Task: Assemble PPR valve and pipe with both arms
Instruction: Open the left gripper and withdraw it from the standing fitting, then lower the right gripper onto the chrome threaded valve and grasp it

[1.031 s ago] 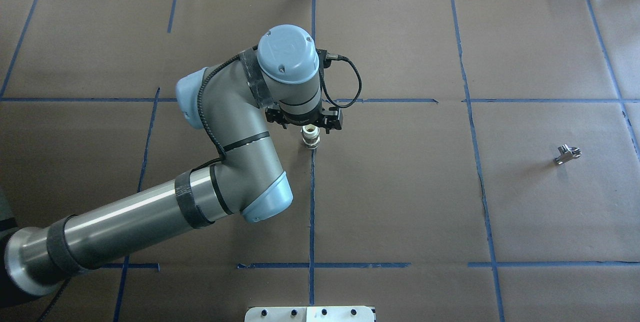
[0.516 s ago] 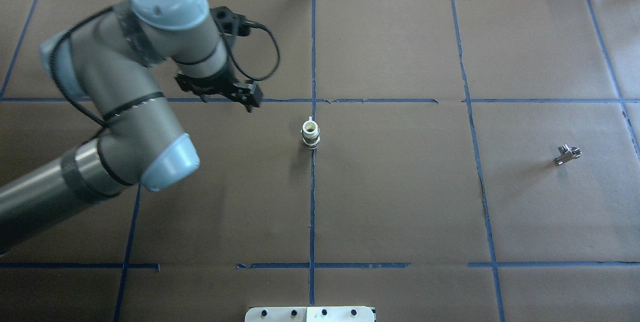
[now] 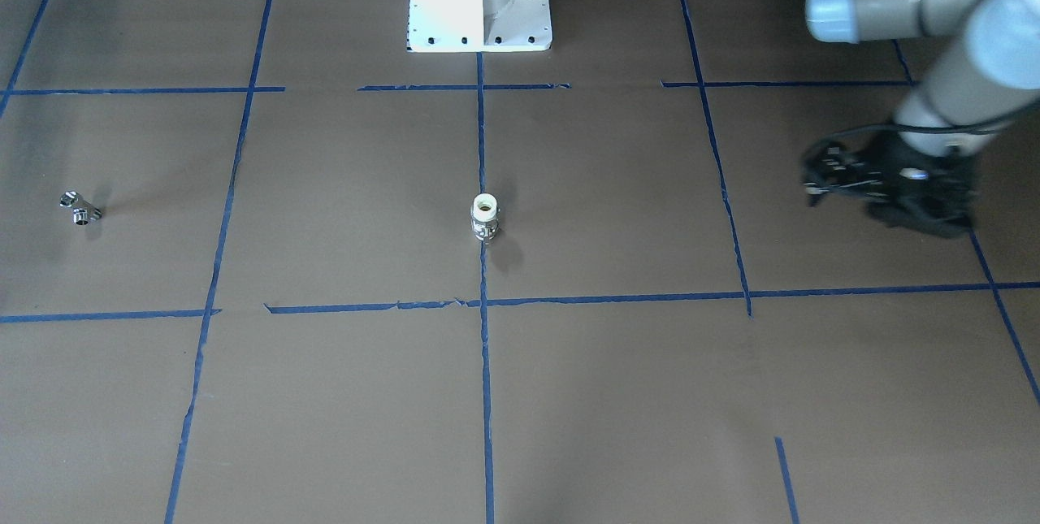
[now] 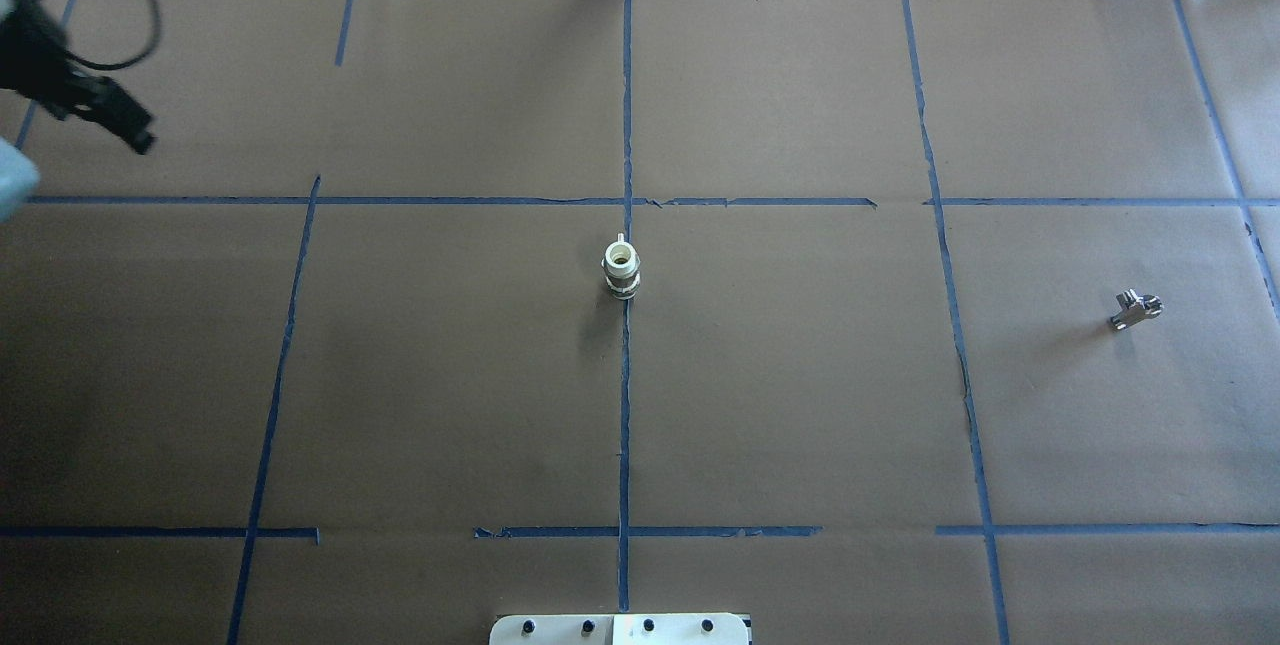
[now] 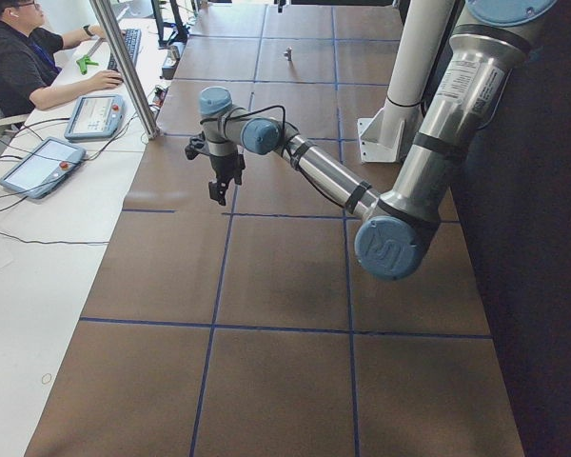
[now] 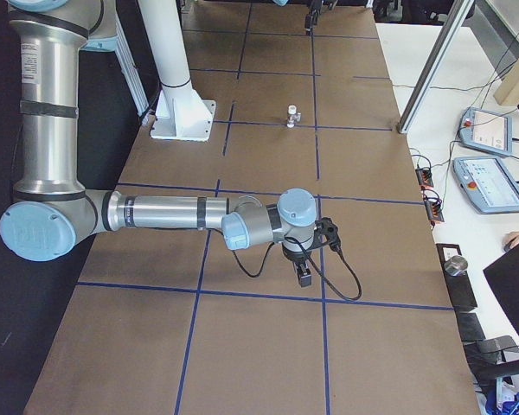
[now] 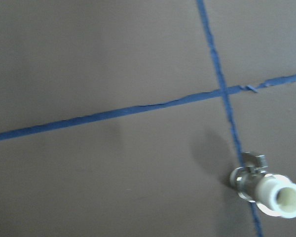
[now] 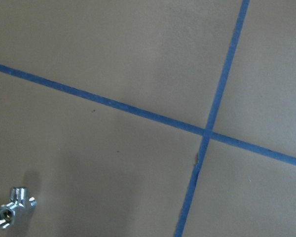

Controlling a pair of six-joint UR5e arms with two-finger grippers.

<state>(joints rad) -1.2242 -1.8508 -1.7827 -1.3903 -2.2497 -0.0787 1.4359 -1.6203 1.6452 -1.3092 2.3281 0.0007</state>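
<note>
left gripper withdrawn leftward; PPR valve upright, axis vertical; spread of left gripper: wide open; spread of right gripper: cannot tell

soft, even light, brightest at the overhead view's washed-out top edge. the valve casts a faint shadow on the counter. the left wrist view is blurred; both side views go dark along one edge.

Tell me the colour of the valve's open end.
Cream-white; stubby metal-banded valve, clearest in left wrist view.
</note>
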